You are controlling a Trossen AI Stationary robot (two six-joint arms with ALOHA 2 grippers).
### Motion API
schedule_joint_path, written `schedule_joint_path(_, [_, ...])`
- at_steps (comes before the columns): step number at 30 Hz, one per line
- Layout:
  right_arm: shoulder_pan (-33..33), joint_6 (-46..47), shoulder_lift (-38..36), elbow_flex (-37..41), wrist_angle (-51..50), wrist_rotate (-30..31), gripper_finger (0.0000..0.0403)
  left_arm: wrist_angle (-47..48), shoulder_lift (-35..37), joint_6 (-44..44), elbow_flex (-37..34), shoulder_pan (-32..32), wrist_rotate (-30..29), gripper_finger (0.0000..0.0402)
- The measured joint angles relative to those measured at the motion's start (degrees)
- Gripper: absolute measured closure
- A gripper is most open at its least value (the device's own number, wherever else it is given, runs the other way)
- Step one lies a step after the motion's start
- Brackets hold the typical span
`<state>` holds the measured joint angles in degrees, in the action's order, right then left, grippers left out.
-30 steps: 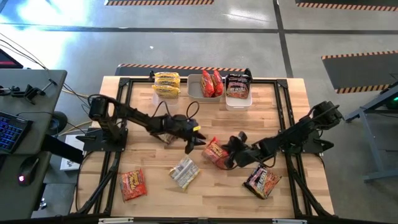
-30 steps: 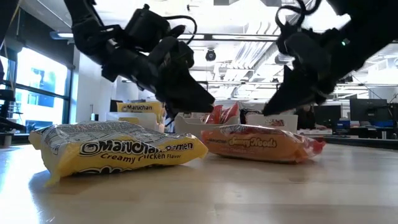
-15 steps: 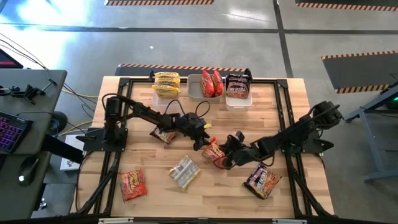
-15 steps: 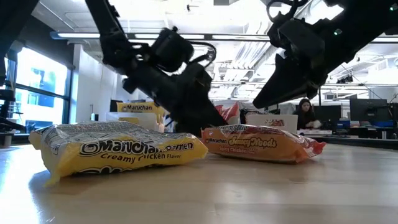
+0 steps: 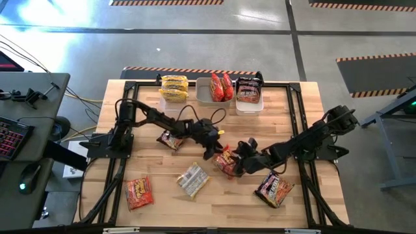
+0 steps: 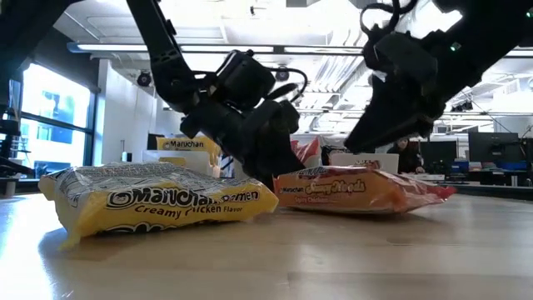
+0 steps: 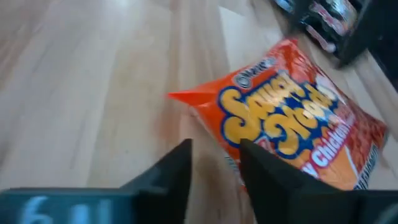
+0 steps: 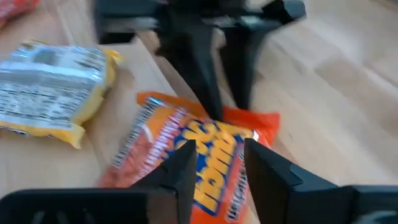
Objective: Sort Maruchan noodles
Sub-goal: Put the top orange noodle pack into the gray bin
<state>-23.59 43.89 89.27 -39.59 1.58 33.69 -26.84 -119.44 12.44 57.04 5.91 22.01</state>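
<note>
An orange Maruchan packet (image 5: 225, 162) lies flat on the table's middle, and both grippers meet over it. My left gripper (image 5: 212, 151) comes down on the end that faces the table's left, open, with a narrow gap (image 7: 214, 168). My right gripper (image 5: 238, 164) hovers open over the packet's other half (image 8: 214, 168), both its fingers over the wrapper. In the low view it stands just above the packet (image 6: 358, 187). A yellow packet (image 5: 193, 180) lies flat nearer the near edge. My left gripper's open fingers (image 8: 211, 106) slant down from the table's left onto the orange packet's end edge (image 7: 231, 163), beside its pointed corner. One finger lies over the wrapper and the other over bare wood. The packet rests flat on the table. Whether the tips press it, I cannot tell.
Loose packets lie about: a red one (image 5: 138, 193) near the near-left corner, a dark one (image 5: 274, 188) near right, and another dark one (image 5: 170, 138) under the left arm. At the far edge stand yellow packets (image 5: 174, 88) and two tubs with red (image 5: 221, 88) and dark packets (image 5: 249, 91).
My left gripper has travelled toward the table's right and lowered onto the orange packet's end. The packet has slid a little along the table toward the right arm. My right gripper has stayed over the packet.
</note>
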Motion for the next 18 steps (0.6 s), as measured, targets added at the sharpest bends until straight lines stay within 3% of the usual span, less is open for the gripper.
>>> schedule_joint_path(6, [0.0, 11.1, 0.0, 0.0, -8.4, -3.1, 0.0231, -0.3, 0.0, -5.5, 0.0, -1.1, 0.8, 0.0391])
schedule_joint_path(9, [-0.2, 15.3, 0.0, 0.0, -12.0, -6.1, 0.0199, -0.3, 0.3, -7.6, -0.1, -1.2, 0.7, 0.0392])
schedule_joint_path(14, [-0.3, 14.0, 0.0, 1.7, -13.1, -7.4, 0.0175, -1.3, 2.3, -11.1, -0.1, -1.5, -0.3, 0.0400])
schedule_joint_path(18, [0.2, 12.5, 0.0, 6.2, -4.3, -8.9, 0.0181, -1.3, 3.4, -13.4, -0.1, -2.1, -0.4, 0.0401])
